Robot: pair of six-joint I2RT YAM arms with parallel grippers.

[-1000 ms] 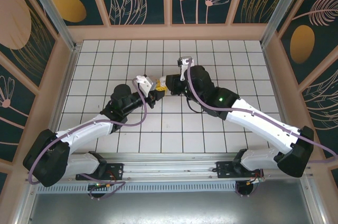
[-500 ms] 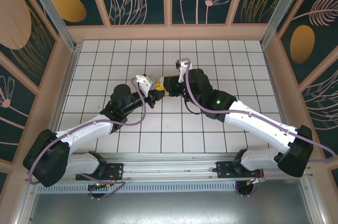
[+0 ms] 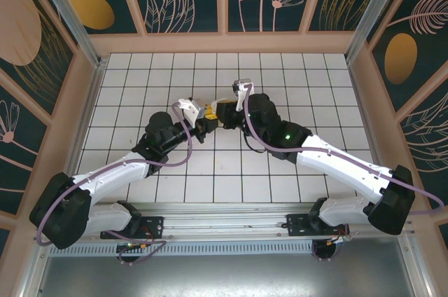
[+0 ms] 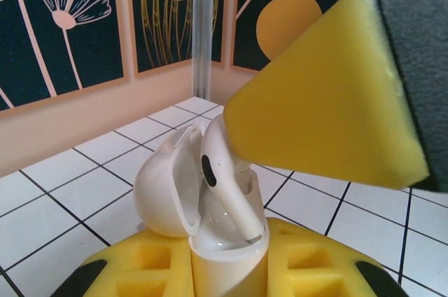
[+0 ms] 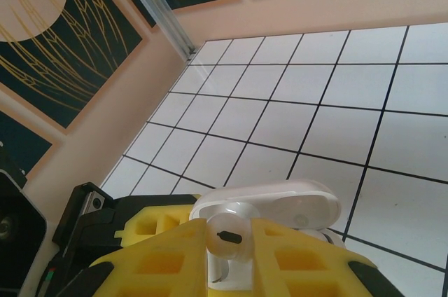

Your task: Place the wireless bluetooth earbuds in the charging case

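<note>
1. The left gripper has its jaws closed tight on the charging case. It holds the case upright, with the lid swung open to one side.
2. The right gripper is pinched shut on a white earbud. The bud's stem slants down to the case's mouth and its head sits above the rim. Whether the stem is truly inside its well I cannot tell.
3. Risk: the bud leans across the case instead of standing straight. Pushing down at that tilt could jam the stem on the rim or twist the case in the left pads.
4. Risk: if the bud is released before it seats, it could tip off the case and drop to the tiled table.
5. Risk: the right foam pad hangs just above the case and could knock the lid.
6. The left wrist view shows the stem's lean against the case. The right wrist view hides that but shows the bud's head centred between its pads, with the lid beyond. The top view shows both grippers meeting over the case.
</note>
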